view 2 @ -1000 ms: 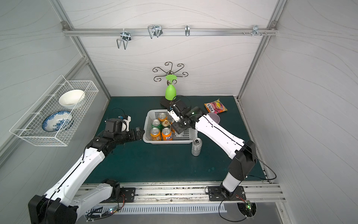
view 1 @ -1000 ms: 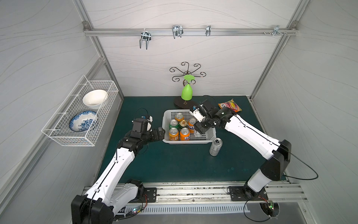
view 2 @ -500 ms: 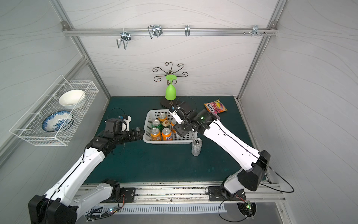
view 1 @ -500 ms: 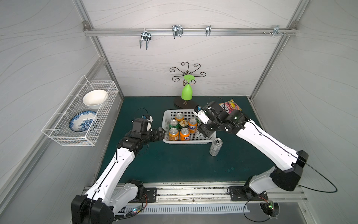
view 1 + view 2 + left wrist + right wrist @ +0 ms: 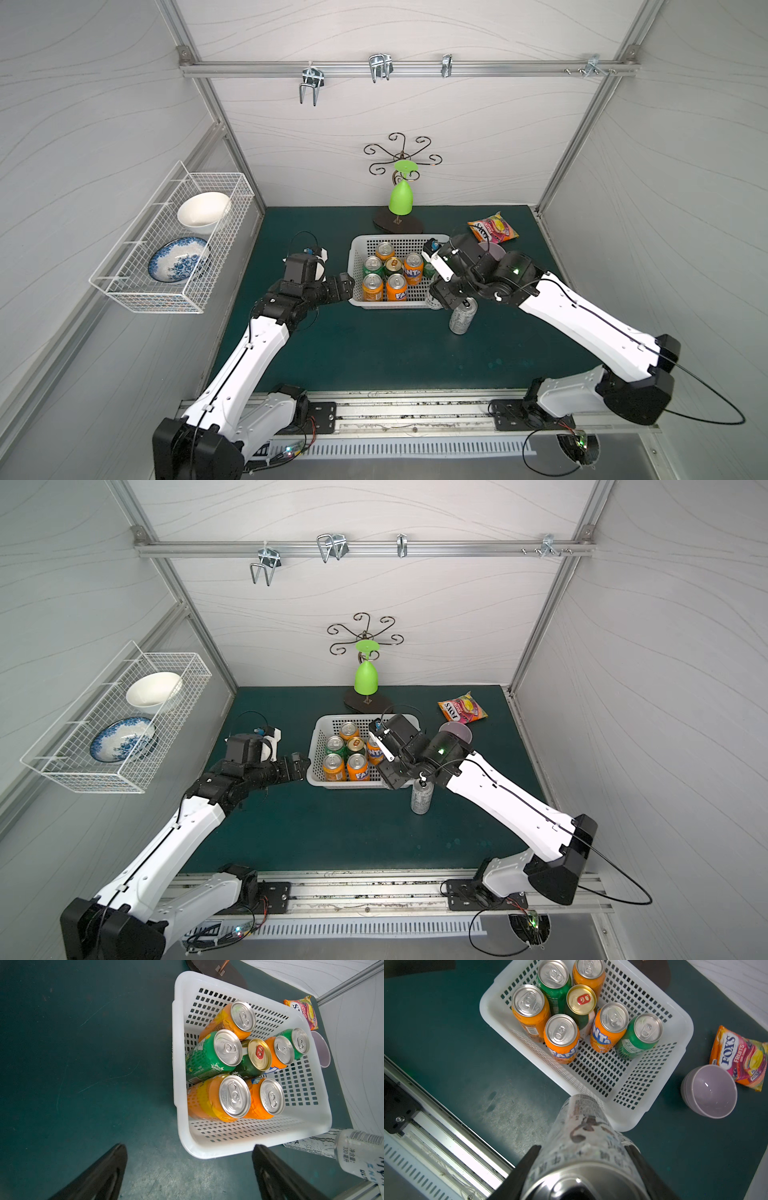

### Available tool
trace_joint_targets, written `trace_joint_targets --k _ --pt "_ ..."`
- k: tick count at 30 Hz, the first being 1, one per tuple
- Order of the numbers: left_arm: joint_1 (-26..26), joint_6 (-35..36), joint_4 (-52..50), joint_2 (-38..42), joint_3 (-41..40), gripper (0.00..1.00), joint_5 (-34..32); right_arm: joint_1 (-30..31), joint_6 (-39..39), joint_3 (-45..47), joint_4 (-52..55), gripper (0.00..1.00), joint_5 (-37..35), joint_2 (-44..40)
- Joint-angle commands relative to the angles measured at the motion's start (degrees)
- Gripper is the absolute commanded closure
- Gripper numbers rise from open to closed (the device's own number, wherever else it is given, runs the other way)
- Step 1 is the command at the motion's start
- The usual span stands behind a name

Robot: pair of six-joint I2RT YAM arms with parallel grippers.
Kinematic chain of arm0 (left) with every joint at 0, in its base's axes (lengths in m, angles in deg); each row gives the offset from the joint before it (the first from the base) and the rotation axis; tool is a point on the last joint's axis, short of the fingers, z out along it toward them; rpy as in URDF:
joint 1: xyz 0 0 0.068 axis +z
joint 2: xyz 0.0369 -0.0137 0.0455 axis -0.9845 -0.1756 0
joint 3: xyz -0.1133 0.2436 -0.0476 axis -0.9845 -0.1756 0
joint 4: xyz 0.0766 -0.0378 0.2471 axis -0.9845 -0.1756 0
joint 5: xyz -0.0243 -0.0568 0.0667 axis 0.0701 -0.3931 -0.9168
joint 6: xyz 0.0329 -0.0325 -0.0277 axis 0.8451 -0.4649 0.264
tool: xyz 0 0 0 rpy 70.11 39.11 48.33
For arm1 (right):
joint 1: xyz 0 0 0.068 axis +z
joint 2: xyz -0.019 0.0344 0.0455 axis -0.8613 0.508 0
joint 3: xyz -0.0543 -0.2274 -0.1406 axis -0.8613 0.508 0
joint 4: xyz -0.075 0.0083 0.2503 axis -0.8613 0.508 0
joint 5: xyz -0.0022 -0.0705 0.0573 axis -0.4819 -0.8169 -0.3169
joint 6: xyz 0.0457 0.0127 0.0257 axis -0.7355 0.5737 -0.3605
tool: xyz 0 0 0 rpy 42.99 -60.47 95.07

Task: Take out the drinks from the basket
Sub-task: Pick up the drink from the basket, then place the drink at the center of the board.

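Observation:
The white basket (image 5: 355, 249) (image 5: 318, 729) (image 5: 207, 1147) (image 5: 675, 1028) holds several drinks: orange Fanta cans (image 5: 396, 286) (image 5: 561, 1036), two green cans (image 5: 207, 1055) and a gold-topped dark green one (image 5: 581, 1001). My right gripper (image 5: 436, 291) (image 5: 392, 777) (image 5: 582, 1151) is shut on a slim silver-white can (image 5: 583, 1126), hanging just outside the basket's front right corner. Another slim silver can (image 5: 461, 318) (image 5: 420, 800) stands on the mat beside it. My left gripper (image 5: 345, 282) (image 5: 301, 764) (image 5: 190, 1147) is open at the basket's left front corner, holding nothing.
A purple bowl (image 5: 710, 1091) and an orange snack packet (image 5: 493, 227) (image 5: 741, 1057) lie right of the basket. A green glass on a metal stand (image 5: 401, 199) is behind it. A wire rack with bowls (image 5: 174, 241) hangs on the left wall. The metal rail (image 5: 415, 409) runs along the front.
My right gripper has carried the slim can from inside the basket's right part out over its front right corner. The left arm has not moved.

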Motion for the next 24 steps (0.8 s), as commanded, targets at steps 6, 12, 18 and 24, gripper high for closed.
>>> trace_joint_targets --k 6,12,18,24 --pt "-0.2 0.4 0.6 0.7 2.4 0.02 0.3 3.7 -8.8 4.6 -6.1 0.48 -4.7 -5.8" --pt "-0.2 0.4 0.6 0.8 2.4 0.02 0.2 6.2 -10.9 7.0 -7.6 0.48 -6.3 -4.9" --pt "-0.2 0.4 0.6 0.8 2.3 0.02 0.1 7.0 -12.1 8.8 -8.9 0.48 -7.6 -3.6" --pt "-0.2 0.4 0.6 0.8 2.3 0.02 0.0 7.0 -13.7 12.4 -11.4 0.47 -6.6 -2.3"
